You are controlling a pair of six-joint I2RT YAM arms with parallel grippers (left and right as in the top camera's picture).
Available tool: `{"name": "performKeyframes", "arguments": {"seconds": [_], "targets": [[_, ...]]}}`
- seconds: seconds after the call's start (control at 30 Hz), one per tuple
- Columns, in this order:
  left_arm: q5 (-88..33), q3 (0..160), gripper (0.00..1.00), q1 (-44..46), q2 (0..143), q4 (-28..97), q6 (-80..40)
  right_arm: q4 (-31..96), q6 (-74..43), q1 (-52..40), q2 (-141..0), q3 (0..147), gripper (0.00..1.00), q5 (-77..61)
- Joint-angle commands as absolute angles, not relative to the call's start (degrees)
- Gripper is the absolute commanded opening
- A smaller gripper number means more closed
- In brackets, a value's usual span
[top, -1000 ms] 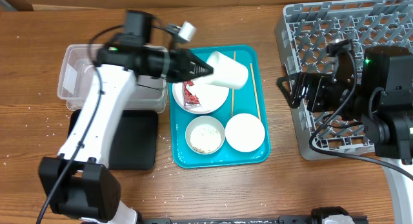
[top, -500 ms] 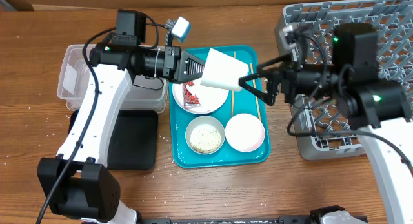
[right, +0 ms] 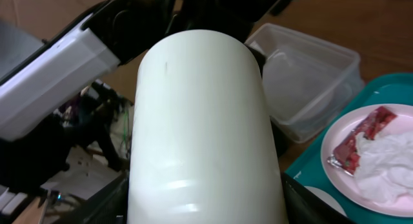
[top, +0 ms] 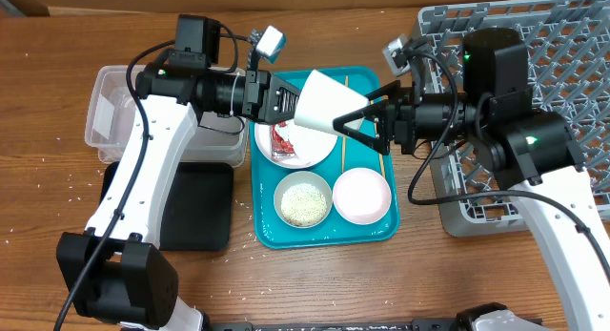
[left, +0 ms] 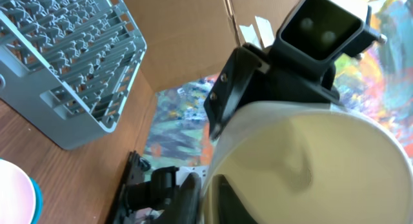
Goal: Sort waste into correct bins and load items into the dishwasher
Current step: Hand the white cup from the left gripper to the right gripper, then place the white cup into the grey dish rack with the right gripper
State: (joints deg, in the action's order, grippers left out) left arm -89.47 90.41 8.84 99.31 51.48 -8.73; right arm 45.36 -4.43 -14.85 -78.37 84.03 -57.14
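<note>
Below the raised arms, the teal tray (top: 324,237) carried the white plate (top: 319,157) with the red wrapper (top: 280,138) and tissue (right: 393,175), the grey-green bowl (top: 303,199) of rice grains, the pinkish bowl (top: 363,196) and two chopsticks (top: 378,157). The clear tub (top: 114,112) and black tray (top: 200,212) lay to the left, and the dish rack (top: 562,45) to the right.

A white cup (top: 324,107) hung on its side above the tray, between the two grippers. The left gripper (top: 284,100) met its wide rim, but whether its jaws pinched could not be told. The right gripper (top: 367,121) straddled the narrow end, its fingers against both sides.

The right wrist and overhead views showed that contact. The left wrist view showed the cup's hollow and the rack beyond.
</note>
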Motion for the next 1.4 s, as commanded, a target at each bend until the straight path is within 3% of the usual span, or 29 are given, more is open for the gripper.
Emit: {"name": "performKeyframes", "arguments": {"seconds": [0.0, 0.07, 0.2, 0.33, 0.5, 1.0, 1.03, 1.13, 1.2, 1.37], "targets": [[-90.61, 91.13, 0.73, 9.04, 98.70, 51.46, -8.45, 46.92, -4.93, -9.17, -76.99, 85.25, 0.56, -57.06], [-90.32, 91.13, 1.00, 9.02, 98.70, 51.44, -9.02, 49.50, -4.93, -5.02, -75.99, 85.25, 0.55, -56.93], [-85.17, 91.13, 1.00, 8.93, 98.70, 51.90, -9.26, 58.50, -5.19, 6.28, -73.47, 85.27, 0.51, -49.87], [-76.90, 91.13, 1.00, 8.95, 98.70, 54.26, -10.35, 70.43, -11.42, 16.40, -72.82, 85.25, 0.51, -26.17], [-71.07, 91.13, 1.00, 9.10, 98.70, 56.88, -10.48, 77.43, -21.21, 20.80, -74.52, 85.23, 0.51, -5.21], [-62.98, 91.13, 1.00, 9.08, 98.70, 61.52, -10.28, 80.01, -22.57, 20.86, -92.66, 85.19, 0.52, -5.30], [-62.98, 91.13, 1.00, 9.08, 98.70, 61.52, -10.26, 80.01, -22.57, 20.86, -93.47, 85.19, 0.55, -5.76], [-62.39, 91.13, 1.00, 9.08, 98.70, 61.56, -10.28, 79.99, -22.57, 20.86, -94.80, 85.19, 0.87, -6.96], [-60.71, 91.13, 0.99, 9.08, 98.70, 62.00, -10.33, 79.40, -22.74, 20.86, -94.67, 85.38, 1.00, -7.62], [-50.39, 91.18, 0.89, 9.30, 98.54, 64.77, -11.16, 80.31, -20.18, 20.73, -92.73, 90.50, 1.00, -14.22]]}}
